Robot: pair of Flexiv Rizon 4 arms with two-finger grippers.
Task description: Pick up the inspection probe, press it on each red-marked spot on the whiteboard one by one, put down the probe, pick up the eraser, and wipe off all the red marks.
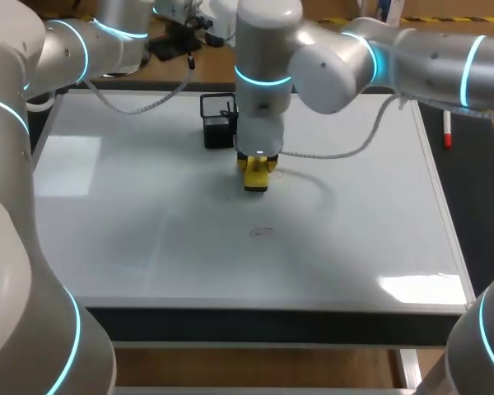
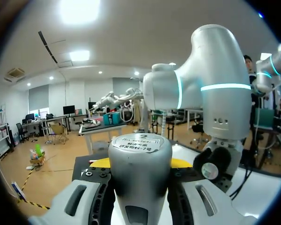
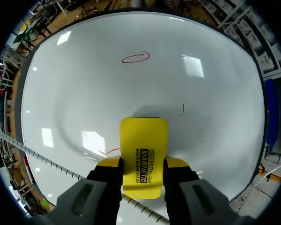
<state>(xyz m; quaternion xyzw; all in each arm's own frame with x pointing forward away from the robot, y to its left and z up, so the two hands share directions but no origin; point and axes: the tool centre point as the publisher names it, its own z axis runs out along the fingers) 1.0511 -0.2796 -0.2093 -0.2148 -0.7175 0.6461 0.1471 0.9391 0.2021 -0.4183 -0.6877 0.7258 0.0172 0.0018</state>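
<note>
Clamping the eraser [image 3: 144, 157] in our right gripper [image 3: 144, 165], we risk skipping the red mark [image 3: 136, 57] ahead if it tilts and lifts off the whiteboard [image 3: 84, 93].

Eraser [image 3: 144, 140], yellow, clamped in right gripper [image 3: 143, 165] — capitals in three lines along its face, legible, one line bigger than the others. Probe [image 2: 140, 187], clamped in left gripper [image 2: 139, 164] — round white label [image 2: 136, 142] on top: single numeral above two lines of small characters, unreadable.
</note>
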